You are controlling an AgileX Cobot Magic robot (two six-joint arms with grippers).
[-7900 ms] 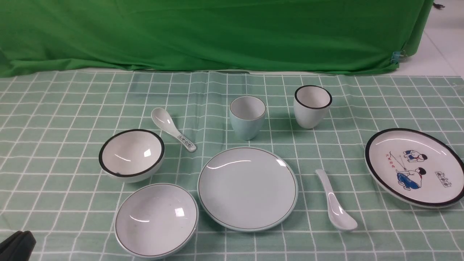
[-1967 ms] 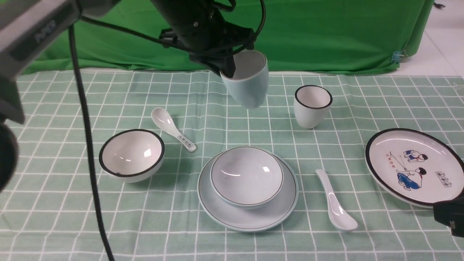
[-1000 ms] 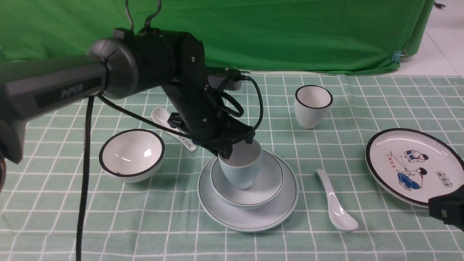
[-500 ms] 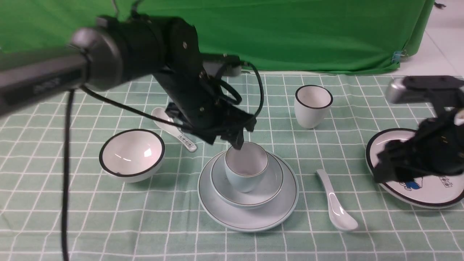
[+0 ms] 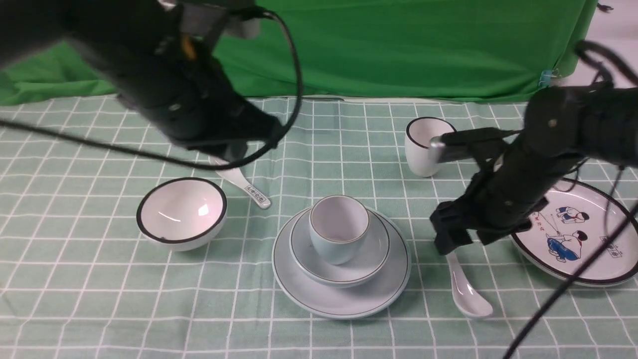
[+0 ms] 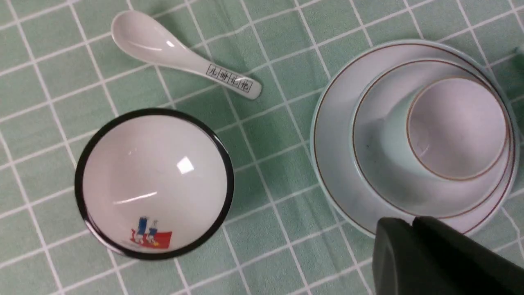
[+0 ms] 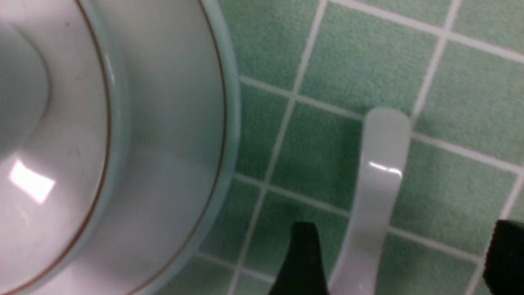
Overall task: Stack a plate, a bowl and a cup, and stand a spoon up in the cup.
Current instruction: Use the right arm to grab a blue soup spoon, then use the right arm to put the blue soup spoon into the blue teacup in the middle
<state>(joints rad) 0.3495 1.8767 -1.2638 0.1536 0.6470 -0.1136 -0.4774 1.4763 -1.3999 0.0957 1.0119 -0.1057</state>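
Front view: the right arm reaches down from the right, wrist bent, with the right tool (image 5: pixel 451 245) low over the checked tabletop (image 5: pixel 99 279). Its fingers (image 7: pixel 303 258) are spread either side of the handle of the spoon (image 5: pixel 466 294). The left arm hangs high and blurred, the left tool (image 6: pixel 409 229) pressed together and empty.

Two plates, two bowls, two cups and two spoons, all glossy ceramic. Just left of the right tool, the plate (image 5: pixel 394 279) carries the bowl (image 5: pixel 371 249), with the cup (image 5: pixel 339 234) upright inside. The black-rimmed bowl (image 5: pixel 182 212), black-rimmed cup (image 5: pixel 423 144), cartoon plate (image 5: pixel 618 219) and patterned spoon (image 5: pixel 244 184) lie farther off
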